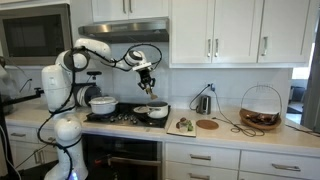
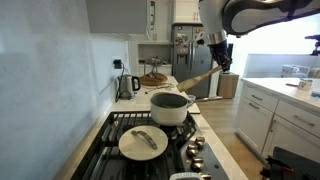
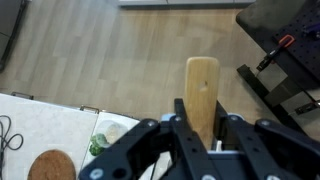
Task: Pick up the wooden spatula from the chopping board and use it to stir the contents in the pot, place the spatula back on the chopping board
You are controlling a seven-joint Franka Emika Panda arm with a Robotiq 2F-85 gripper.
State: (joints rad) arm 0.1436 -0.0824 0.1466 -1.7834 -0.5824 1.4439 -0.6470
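Wrist view shows the gripper [image 3: 202,118] clamped on the spatula [image 3: 202,85], held above the pot [image 1: 152,111]; stirring and the return to the board [image 1: 182,125] apparently remain.

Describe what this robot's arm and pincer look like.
The white arm is made of smooth, rounded segments with dark bands at the joints. The black pincer ends in two blocky, angular fingers, dark grey to black in the wrist view. No markings can be made out, but black cables run along the arm.
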